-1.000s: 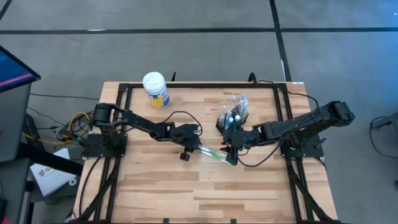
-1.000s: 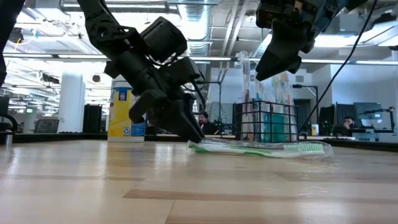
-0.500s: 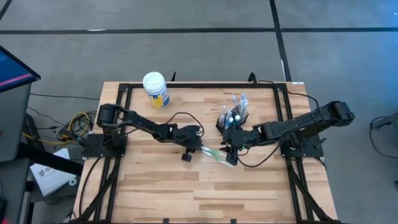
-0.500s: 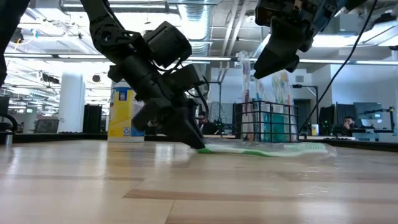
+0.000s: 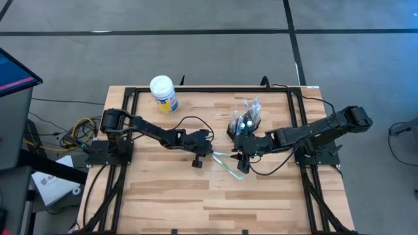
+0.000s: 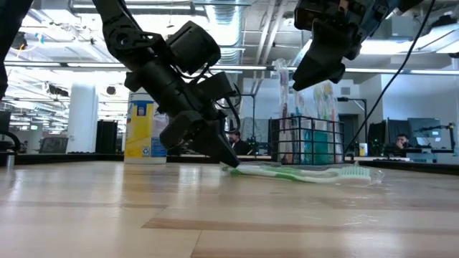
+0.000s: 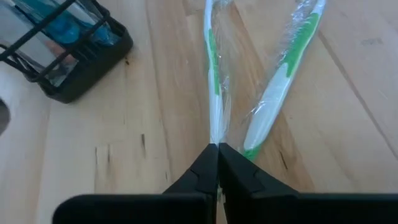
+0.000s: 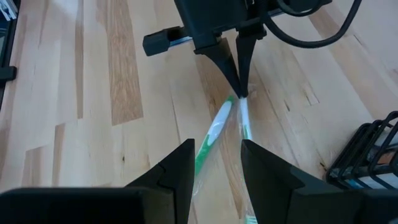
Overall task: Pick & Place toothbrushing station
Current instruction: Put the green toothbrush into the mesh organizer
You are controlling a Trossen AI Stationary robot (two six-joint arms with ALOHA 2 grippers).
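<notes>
where the two dark arms meet near the middle of the pale wooden counter (image 5: pixel 163 196), a pair of toothbrushes (image 7: pixel 249 93) lies flat on the boards, each slim and white with green along handle and head, each sealed in crinkled clear wrap. they touch at one end and spread apart toward the other, making a narrow v. the left claw (image 7: pixel 217 155) is down at the point of that v, its fingers (image 7: pixel 199 171) pressed tight together and pinching the clear wrap at the end of one brush; in the low view the claw (image 6: pixel 222 154) leans steeply down to the counter and the brushes (image 6: pixel 301 172) stretch away from its tip, still resting on the wood. the right claw (image 8: pixel 214 162) hangs above the same brushes with its two fingers (image 8: pixel 177 168) parted and nothing between them; the low view shows it well clear of the counter. just beside the right claw stands the black wire-mesh holder (image 5: pixel 245 124), a small box-shaped basket already carrying upright wrapped brushes, with blue and teal showing through the mesh. the holder (image 6: pixel 305 140) stands behind the lying brushes in the low view, near them but apart. toward the counter's far edge on the left arm's side, well away from all this, stands a yellow-and-blue jar (image 5: pixel 164 96) with a white lid.
</notes>
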